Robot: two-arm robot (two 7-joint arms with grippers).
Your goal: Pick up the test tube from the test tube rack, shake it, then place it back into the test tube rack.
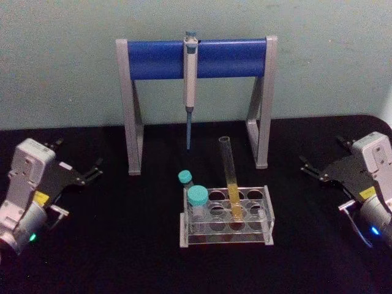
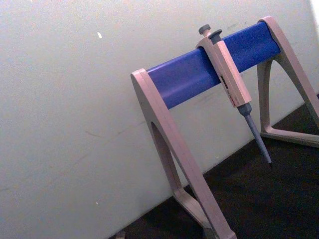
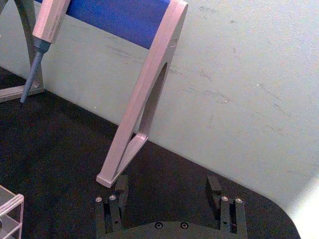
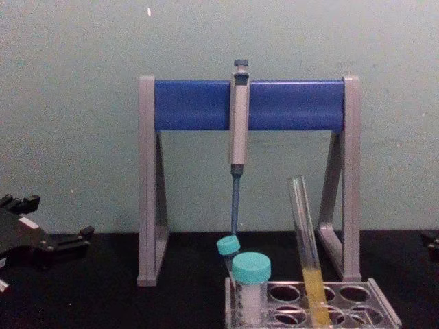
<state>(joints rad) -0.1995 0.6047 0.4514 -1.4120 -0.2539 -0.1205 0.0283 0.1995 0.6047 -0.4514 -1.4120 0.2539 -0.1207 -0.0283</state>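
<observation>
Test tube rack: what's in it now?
The rack holds the leaning test tube with yellow liquid and two teal-capped tubes at its left end. The rear one's lower part is hidden behind the front one.

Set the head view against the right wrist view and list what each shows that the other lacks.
Head, not right wrist: the test tube leaning in the rack, two teal-capped tubes, and the left gripper, open.
Right wrist, not head: a close look from behind at the right gripper, its fingers apart above the black table.
Both: the stand, the pipette, the right gripper and a corner of the rack.
</observation>
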